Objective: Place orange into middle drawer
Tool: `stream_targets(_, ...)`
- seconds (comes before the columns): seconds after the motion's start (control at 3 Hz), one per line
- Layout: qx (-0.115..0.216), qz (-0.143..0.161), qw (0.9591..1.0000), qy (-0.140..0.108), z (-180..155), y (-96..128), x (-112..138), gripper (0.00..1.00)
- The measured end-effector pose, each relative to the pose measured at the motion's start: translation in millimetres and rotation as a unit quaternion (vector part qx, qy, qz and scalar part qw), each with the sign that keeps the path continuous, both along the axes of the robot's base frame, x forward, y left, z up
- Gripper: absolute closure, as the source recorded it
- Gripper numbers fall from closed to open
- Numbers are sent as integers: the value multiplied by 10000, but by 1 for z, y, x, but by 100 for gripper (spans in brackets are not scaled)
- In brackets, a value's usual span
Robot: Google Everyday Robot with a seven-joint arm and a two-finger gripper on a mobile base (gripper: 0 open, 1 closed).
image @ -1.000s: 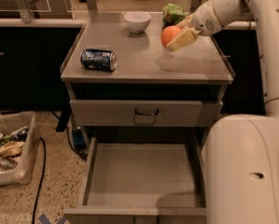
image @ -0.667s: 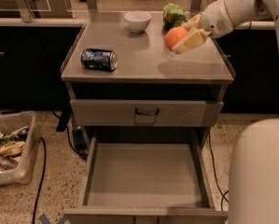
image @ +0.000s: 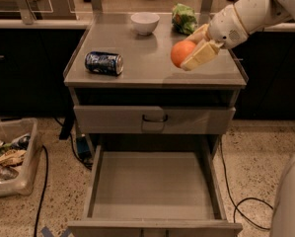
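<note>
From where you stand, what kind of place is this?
Probably an office kitchenette or lab: metal drawer cabinet, dark counters behind, speckled floor. The gripper holds the orange above the cabinet.

blue soda can [image: 103,63] on its side, tabletop [image: 147,58] left; white bowl [image: 144,22] at back; green bag [image: 184,18] back right, beyond gripper [image: 187,53].

Smooth orange [image: 180,52] in cream plastic claw [image: 190,51] over matt grey metal tabletop [image: 137,65]

White rounded arm segments [image: 258,9], small dotted grille [image: 231,34], cream flat-fingered end effector [image: 187,51] over cabinet top [image: 137,60]
</note>
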State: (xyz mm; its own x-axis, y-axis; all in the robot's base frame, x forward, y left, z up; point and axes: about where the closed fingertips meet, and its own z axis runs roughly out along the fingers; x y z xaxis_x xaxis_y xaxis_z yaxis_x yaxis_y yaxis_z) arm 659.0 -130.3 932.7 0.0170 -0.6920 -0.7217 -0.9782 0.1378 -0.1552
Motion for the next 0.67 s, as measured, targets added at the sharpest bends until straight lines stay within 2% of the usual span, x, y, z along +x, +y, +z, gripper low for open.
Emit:
stream_targets(0.33, 39, -26, 10000, 15, -2, 2, 1, 100)
stream_targets(0.67, 202, -170, 9996, 66, 6, -10, -20, 100)
